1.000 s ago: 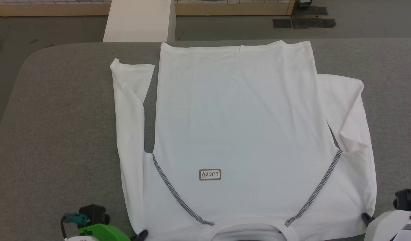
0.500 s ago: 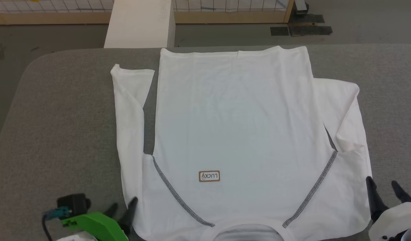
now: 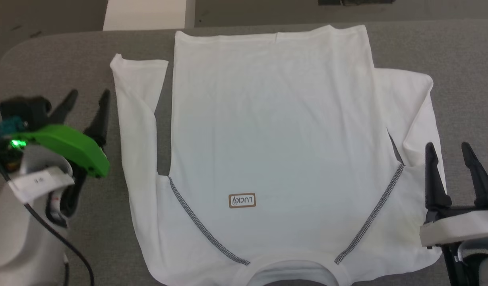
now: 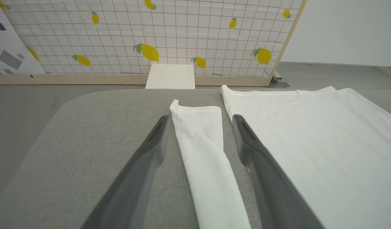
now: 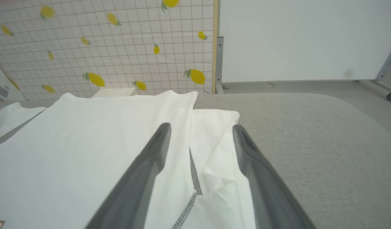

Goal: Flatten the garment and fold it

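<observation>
- Step, left to right: I would pull each doubled-over sleeve flat outward, fingers kept low (this fabric looks prone to bunching), then fold.
- Left gripper (image 3: 89,93): jaws spread, empty. The garment (image 3: 275,119) lies just to its right on the table (image 3: 466,79), with the left sleeve (image 4: 202,143) ahead of the fingertips.
- Right gripper (image 3: 446,146): jaws spread, empty, over the creased right sleeve (image 5: 214,133). It does not touch it.

Grey fabric table (image 3: 61,55) with rounded corners, on a grey floor (image 4: 23,95). Behind it is a lemon-print grid panel (image 4: 182,31) with a wood frame (image 4: 71,79), and a white box (image 4: 170,76) against it. To the right, a plain white board (image 5: 294,38) on a metal frame with a caster (image 5: 388,96); even light.
</observation>
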Robot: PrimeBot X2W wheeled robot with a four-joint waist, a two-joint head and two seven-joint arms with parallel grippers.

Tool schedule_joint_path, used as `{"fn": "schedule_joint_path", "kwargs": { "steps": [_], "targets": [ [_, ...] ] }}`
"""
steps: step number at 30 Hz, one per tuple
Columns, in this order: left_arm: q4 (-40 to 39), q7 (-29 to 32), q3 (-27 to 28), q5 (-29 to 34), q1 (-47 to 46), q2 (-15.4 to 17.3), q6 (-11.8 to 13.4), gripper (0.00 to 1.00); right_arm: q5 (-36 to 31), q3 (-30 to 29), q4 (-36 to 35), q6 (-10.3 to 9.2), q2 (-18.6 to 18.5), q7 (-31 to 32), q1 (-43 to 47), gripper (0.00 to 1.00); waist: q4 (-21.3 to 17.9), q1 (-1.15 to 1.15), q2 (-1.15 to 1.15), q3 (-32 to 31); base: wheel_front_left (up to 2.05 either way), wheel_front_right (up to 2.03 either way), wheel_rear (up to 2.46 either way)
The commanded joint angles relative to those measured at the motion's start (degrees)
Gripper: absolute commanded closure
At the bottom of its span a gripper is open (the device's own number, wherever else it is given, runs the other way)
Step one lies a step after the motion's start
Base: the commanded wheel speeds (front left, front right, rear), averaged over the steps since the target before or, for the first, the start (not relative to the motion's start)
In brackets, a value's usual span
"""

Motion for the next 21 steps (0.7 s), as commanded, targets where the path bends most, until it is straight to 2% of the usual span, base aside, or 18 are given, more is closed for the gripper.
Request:
{"fn": "schedule_joint_path", "kwargs": {
  "steps": [1, 5, 10, 18, 21],
  "targets": [
    [1.1, 1.5, -0.1, 0.8, -3.9, 1.7, -0.5, 0.00, -0.6, 0.8, -0.7, -0.09, -0.3, -0.7, -2.0, 0.00, -2.2, 0.00, 0.00, 5.5, 0.00, 0.00, 0.00],
    [4.8, 6.4, 0.1, 2.0, -13.9, 5.6, -1.2, 0.00, -1.2, 2.6, -2.0, -0.09, -0.7, -2.1, -6.0, 0.00, -4.6, 0.00, 0.00, 10.4, 0.00, 0.00, 0.00],
    [8.9, 13.5, 0.1, 3.1, -23.3, 9.4, -0.6, 0.00, -1.7, 5.4, -3.3, -0.09, -0.7, -3.6, -10.0, 0.00, -7.8, 0.00, 0.00, 15.8, 0.00, 0.00, 0.00],
    [11.9, 26.4, 0.1, 2.5, -30.6, 13.4, 1.0, 0.00, -1.5, 8.5, -4.0, -0.09, -0.3, -4.9, -13.8, 0.00, -11.8, 0.00, 0.00, 22.3, 0.00, 0.00, 0.00],
    [12.1, 32.0, -0.2, 3.3, -31.9, 15.4, 2.8, 0.00, -1.4, 9.1, -4.0, -0.09, -0.2, -5.0, -14.4, 0.00, -12.8, 0.00, 0.00, 23.8, 0.00, 0.00, 0.00]
  ]
}}
